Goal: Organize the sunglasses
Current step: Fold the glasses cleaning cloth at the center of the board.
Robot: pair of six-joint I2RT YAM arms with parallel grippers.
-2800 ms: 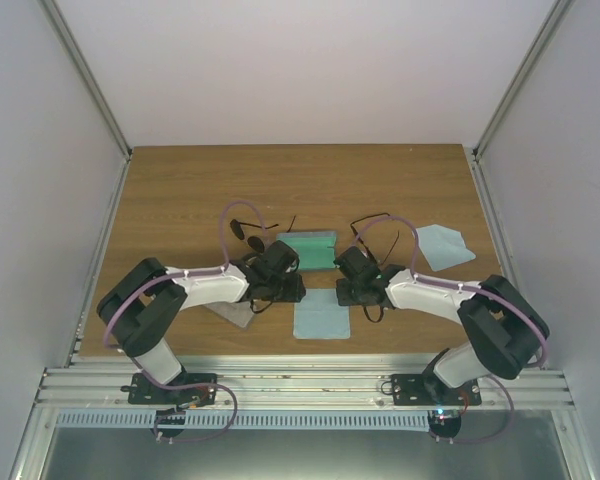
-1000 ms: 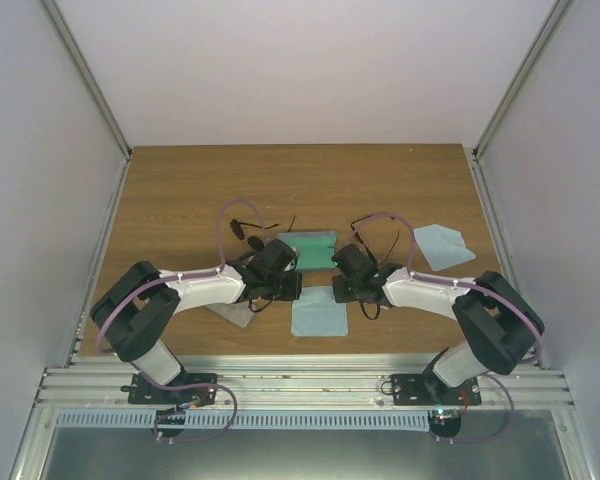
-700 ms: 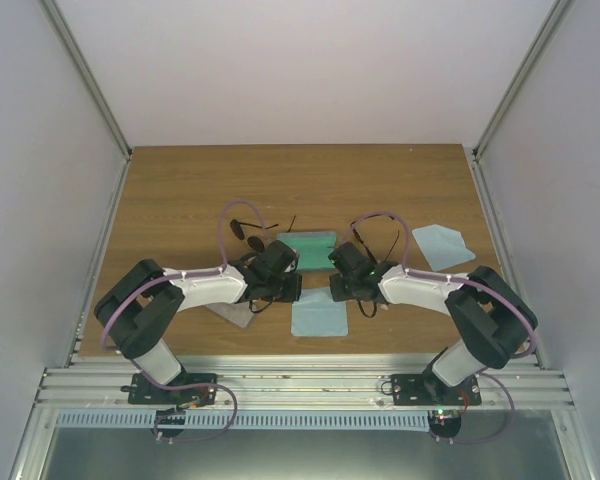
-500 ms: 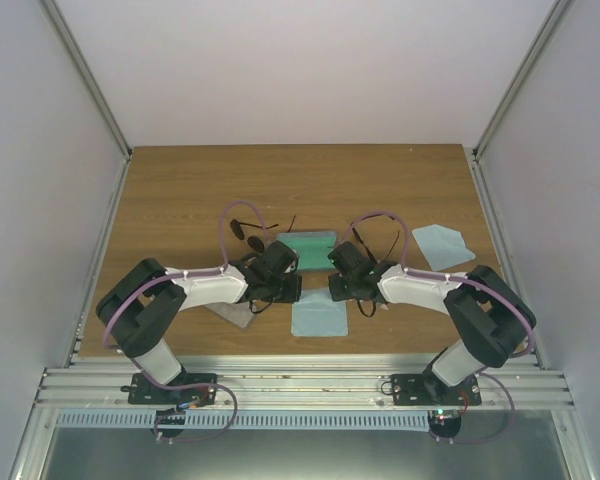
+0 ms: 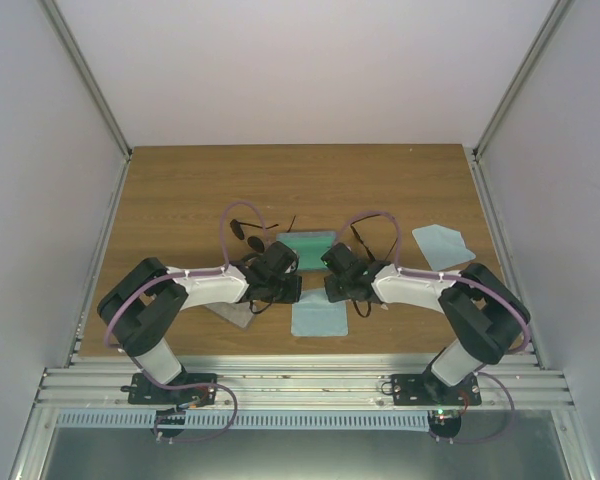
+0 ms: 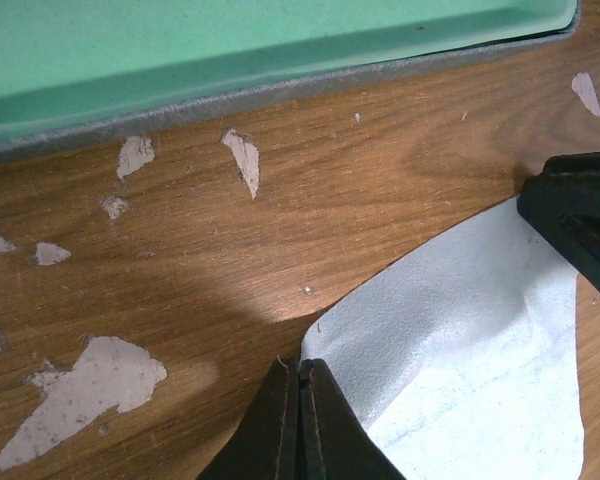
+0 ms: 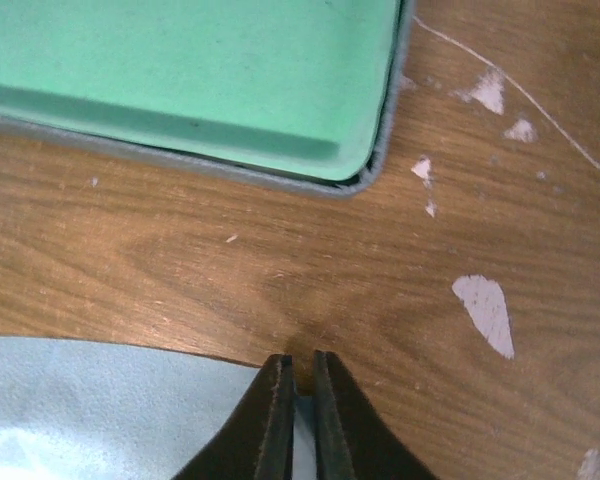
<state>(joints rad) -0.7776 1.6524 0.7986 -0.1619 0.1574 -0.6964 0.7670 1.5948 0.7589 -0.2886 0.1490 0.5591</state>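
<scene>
Right gripper (image 7: 299, 362) further left; only wrist views: it and left gripper (image 6: 300, 368) tight on cloth (image 6: 480, 360) corners

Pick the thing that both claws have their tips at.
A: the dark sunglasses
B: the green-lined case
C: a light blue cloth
C: in the wrist views the cloth reaches right in at the tips of the left claw and the right claw, while the case lies apart from both.
</scene>
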